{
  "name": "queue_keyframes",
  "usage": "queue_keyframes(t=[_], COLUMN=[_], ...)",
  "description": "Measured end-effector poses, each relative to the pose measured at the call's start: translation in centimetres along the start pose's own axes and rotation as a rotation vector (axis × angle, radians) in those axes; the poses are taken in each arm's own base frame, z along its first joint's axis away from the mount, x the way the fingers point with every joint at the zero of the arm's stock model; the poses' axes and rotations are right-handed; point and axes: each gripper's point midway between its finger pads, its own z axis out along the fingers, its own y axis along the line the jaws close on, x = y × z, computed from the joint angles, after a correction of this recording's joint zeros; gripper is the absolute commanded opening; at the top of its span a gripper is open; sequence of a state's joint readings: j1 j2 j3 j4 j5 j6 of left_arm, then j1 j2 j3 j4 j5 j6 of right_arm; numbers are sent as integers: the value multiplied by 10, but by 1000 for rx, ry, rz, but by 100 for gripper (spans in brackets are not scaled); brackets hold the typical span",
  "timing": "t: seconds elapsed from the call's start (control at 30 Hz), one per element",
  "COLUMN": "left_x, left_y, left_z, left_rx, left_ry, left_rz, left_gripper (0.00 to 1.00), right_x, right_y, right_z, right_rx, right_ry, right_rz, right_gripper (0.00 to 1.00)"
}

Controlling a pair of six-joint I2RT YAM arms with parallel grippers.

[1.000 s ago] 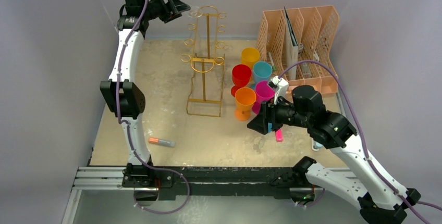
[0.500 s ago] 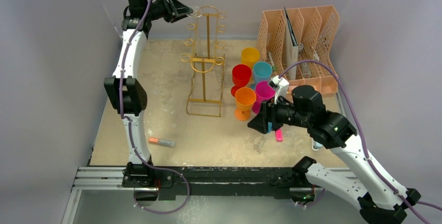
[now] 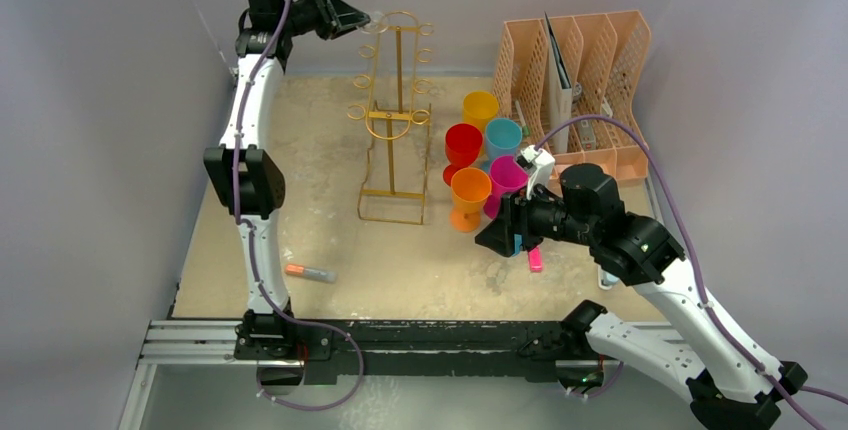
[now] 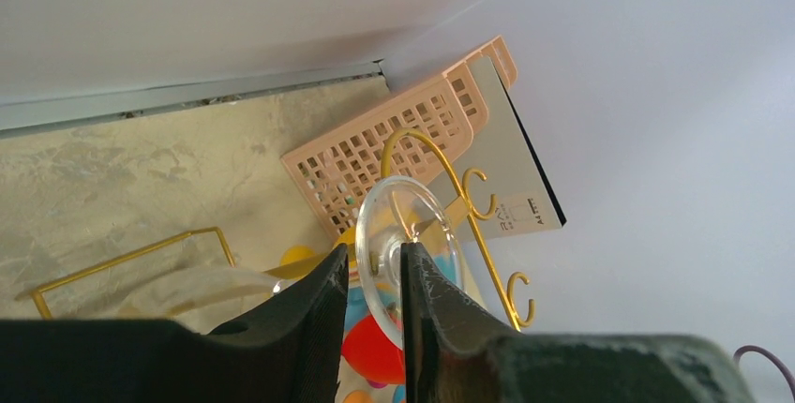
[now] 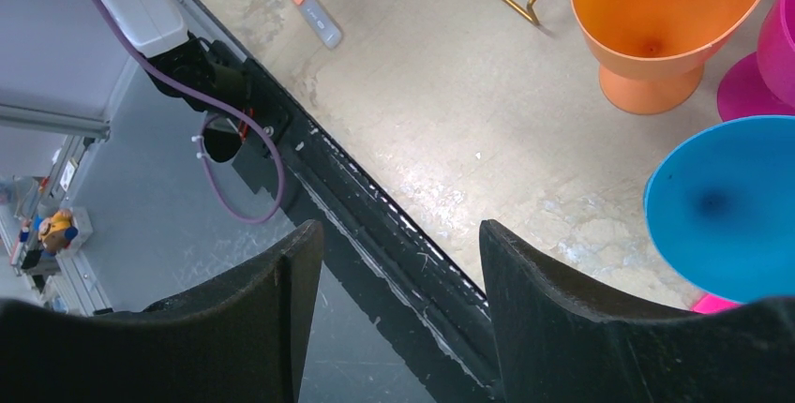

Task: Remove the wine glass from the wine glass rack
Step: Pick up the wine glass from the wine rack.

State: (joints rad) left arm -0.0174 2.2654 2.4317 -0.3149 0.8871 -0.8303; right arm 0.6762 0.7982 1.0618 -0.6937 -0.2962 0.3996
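The gold wire wine glass rack (image 3: 392, 130) stands at the middle back of the table. A clear wine glass (image 3: 378, 24) hangs upside down at its top left hook. My left gripper (image 3: 366, 22) is raised to the rack's top. In the left wrist view its fingers (image 4: 375, 258) are closing on the edge of the round clear foot (image 4: 417, 220), with the rack's hooks (image 4: 472, 204) behind. My right gripper (image 3: 497, 240) hovers well above the table near the coloured cups. It is open and empty in the right wrist view (image 5: 401, 253).
Red (image 3: 463, 142), orange (image 3: 470, 188), blue (image 3: 503, 135), yellow (image 3: 480, 107) and magenta (image 3: 507, 175) cups stand right of the rack. A peach perforated organiser (image 3: 580, 80) is at the back right. An orange-grey marker (image 3: 310, 272) and a pink marker (image 3: 536, 260) lie near the front.
My left gripper moved slightly at the rack's top and its fingers began closing on the edge of the glass's foot. The right arm has not moved.
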Motion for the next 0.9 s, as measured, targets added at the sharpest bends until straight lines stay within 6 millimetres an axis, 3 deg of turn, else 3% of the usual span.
queue_keyframes(t=[0.07,0.2,0.4,0.63,0.77,0.9], left_x=[1,3,2,2,2,5], left_y=[0,-2,-4,-3,-3,0], left_z=[1,3,4,4,4,5], left_rx=[1,6,6,5,7,2], left_ry=[1,6,3,3,2,9], left_rz=[-1,-1,-15,-21,-23,-27], left_gripper=[22,9,0,0,27,32], right_x=[0,-1,-1,-1,-1,-1], right_y=[0,-2,-3,-3,-4,-4], right_z=[0,0,0,0,0,0], right_rx=[1,10,16,18,23,25], right_ry=[0,-5,-7,-7,-5,-7], right_rz=[0,-1,-1,0,1,1], right_gripper=[65,65,65,65,65,65])
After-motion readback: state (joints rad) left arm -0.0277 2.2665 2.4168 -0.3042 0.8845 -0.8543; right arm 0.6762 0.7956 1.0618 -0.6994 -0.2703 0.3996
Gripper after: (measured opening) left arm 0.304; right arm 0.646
